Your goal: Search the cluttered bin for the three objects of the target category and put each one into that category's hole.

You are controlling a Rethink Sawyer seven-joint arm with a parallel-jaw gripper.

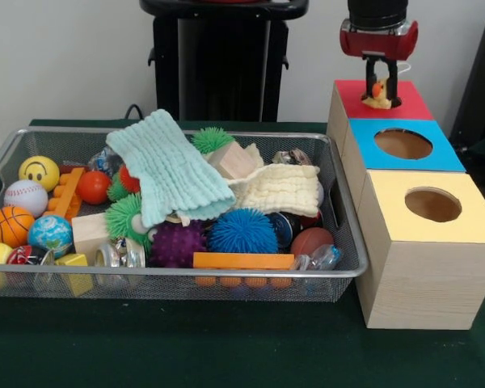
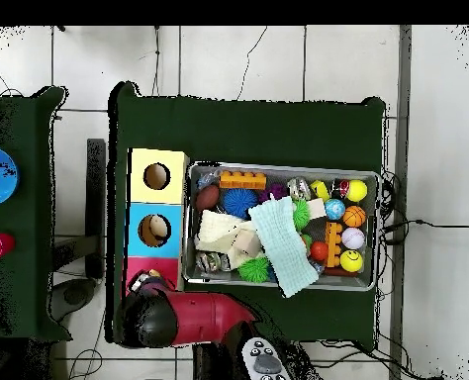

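Gripper: the gripper (image 1: 381, 90) hangs over the red-topped box (image 1: 408, 103), fingers clenched on a small yellow-and-orange toy (image 1: 378, 94) that touches or nearly touches the red top.
Red-topped box: it is the end box of a row of three; its hole is hidden by the toy and gripper in the front view and by the arm in the overhead view.
Blue-topped box: the blue-topped box (image 1: 440, 152) is the middle one, with a round hole.
Yellow-topped box: the yellow-topped box (image 1: 469, 226) closes the row, its round hole uncovered.
Wire bin: the wire bin (image 1: 345, 267) stands just beside the boxes on the green tabletop (image 1: 226, 347).
Bin contents: a mint cloth (image 1: 171, 166) and a cream cloth (image 1: 279, 187) lie over the heap; a blue spiky ball (image 1: 242, 233), a purple spiky ball (image 1: 178, 242), a basketball (image 1: 10, 225), a baseball (image 1: 26, 196) and a smiley ball (image 1: 39, 170) lie among the rest.
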